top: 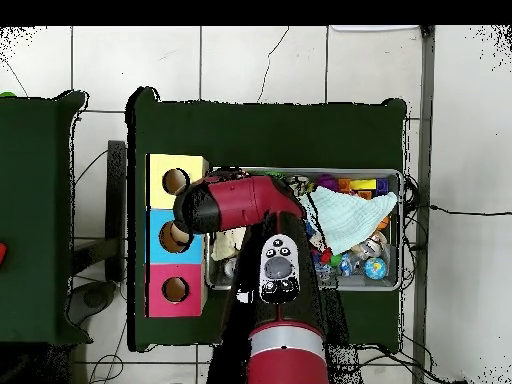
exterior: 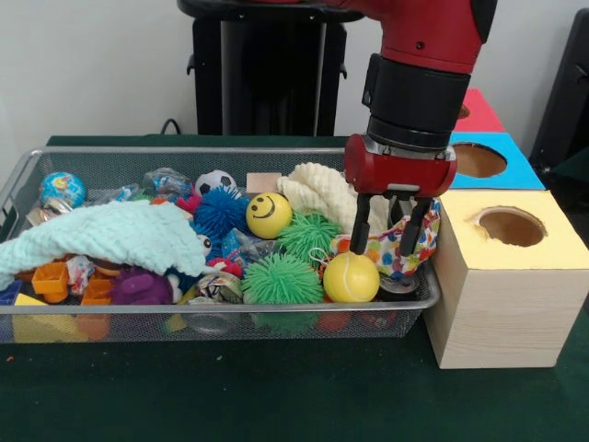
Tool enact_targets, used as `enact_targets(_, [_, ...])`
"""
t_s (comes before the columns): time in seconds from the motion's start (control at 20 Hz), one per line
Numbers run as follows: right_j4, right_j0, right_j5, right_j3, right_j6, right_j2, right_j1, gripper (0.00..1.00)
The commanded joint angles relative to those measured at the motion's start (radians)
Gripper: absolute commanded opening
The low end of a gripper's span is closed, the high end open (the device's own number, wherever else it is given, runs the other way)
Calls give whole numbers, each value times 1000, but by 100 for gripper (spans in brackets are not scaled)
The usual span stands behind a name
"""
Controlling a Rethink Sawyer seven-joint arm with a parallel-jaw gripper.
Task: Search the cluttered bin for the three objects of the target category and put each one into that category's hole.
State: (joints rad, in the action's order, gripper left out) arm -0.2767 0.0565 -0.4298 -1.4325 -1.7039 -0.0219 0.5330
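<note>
The wire-mesh bin point(exterior: 138, 310) is full of toys. My gripper point(exterior: 382, 250) reaches down into its right end, next to the yellow-topped box point(exterior: 552, 249). Its fingers point(exterior: 361, 226) are spread apart on either side of a white fabric piece printed with coloured patches point(exterior: 425, 235), which lies against the bin's right wall. The jaws look open. The round hole point(exterior: 511, 226) in the yellow top is empty. I see no other printed pieces. In the overhead view the arm point(top: 240, 205) covers the gripper and the bin's left end; the yellow box's hole point(top: 175, 181) shows.
A mint-green towel point(exterior: 110, 235) covers the bin's left half and a cream towel point(exterior: 317, 189) lies behind the gripper. A yellow tennis ball point(exterior: 351, 277), a smiley ball point(exterior: 269, 215) and green spiky balls point(exterior: 282, 279) sit close by. Blue-topped point(exterior: 479, 159) and red-topped point(exterior: 480, 112) boxes stand behind the yellow one.
</note>
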Motion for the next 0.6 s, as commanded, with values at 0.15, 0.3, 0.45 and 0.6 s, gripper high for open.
enact_targets(0.15, [20,60,17,-106,-107,77,-81,100])
enact_targets(0.3, [18,54,50,-103,-133,66,-105,100])
enact_targets(0.45, [26,69,69,-113,-136,82,-109,100])
enact_targets(0.6, [25,90,98,-112,-124,106,-126,100])
